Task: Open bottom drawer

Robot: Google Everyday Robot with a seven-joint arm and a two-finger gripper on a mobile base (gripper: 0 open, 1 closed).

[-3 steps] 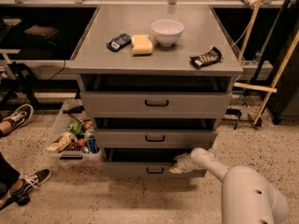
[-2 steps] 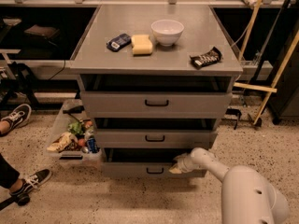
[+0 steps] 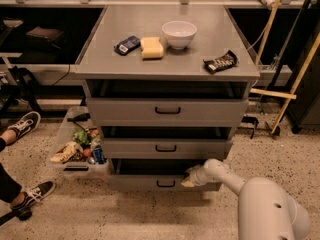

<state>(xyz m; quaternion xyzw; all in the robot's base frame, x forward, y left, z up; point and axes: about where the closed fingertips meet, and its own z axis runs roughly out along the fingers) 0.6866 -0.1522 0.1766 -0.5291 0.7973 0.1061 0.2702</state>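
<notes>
Hand at right upper edge of bottom drawer — whether clenched or released cannot be told, inside in shadow

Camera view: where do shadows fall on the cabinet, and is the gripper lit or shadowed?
In the camera view the cabinet top is evenly lit, no glare; dark shadow fills the gap above each drawer front; the gripper, at the upper edge of the bottom drawer, is lit.

Matt grey metal bottom drawer, smooth pale plastic claw at its front
</notes>
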